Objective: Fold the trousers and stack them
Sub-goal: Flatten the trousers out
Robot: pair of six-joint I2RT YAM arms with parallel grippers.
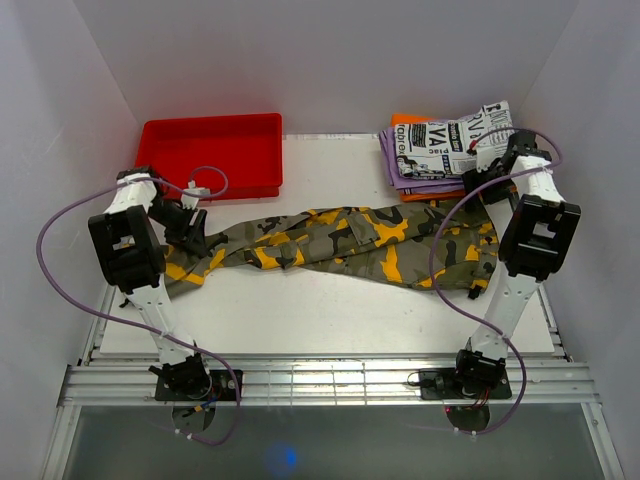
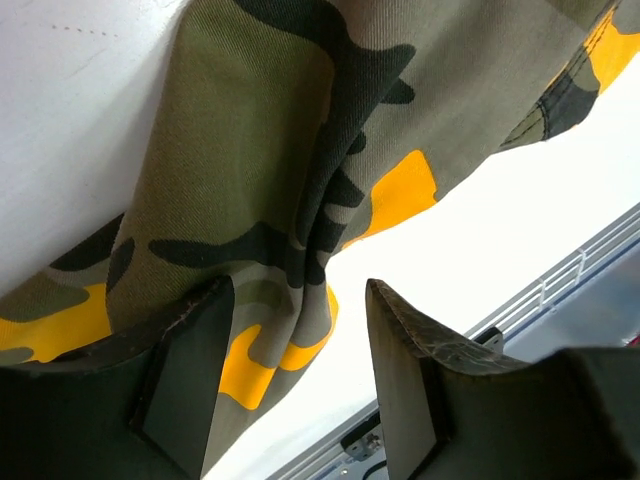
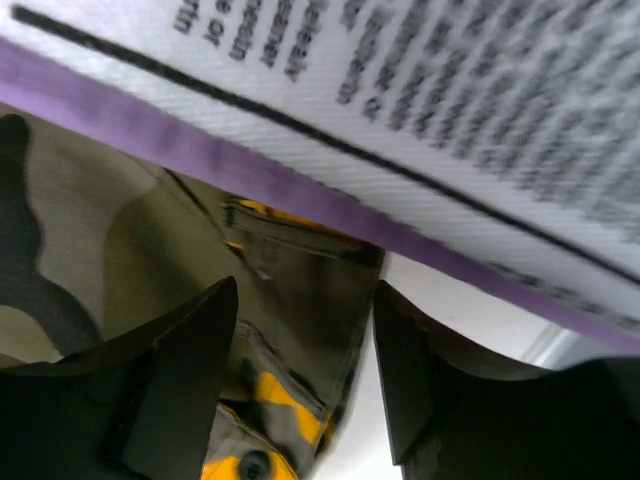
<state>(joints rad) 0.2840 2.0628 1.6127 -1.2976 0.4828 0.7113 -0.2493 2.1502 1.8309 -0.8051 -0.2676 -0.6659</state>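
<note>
Top external view: the newspaper-print garment (image 1: 455, 140), upper right, carries bold black lettering, "VA" legible. The trousers (image 1: 340, 240) lie mid-frame on the tabletop (image 1: 300, 310), long axis left-right, waist at right. Left tool (image 2: 295, 290) and right tool (image 3: 305, 290) gape over the cloth, gripping nothing.

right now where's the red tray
In the top view the red tray sits at the table's far-left corner, just beyond the trousers' left end and left of the folded stack.
</note>
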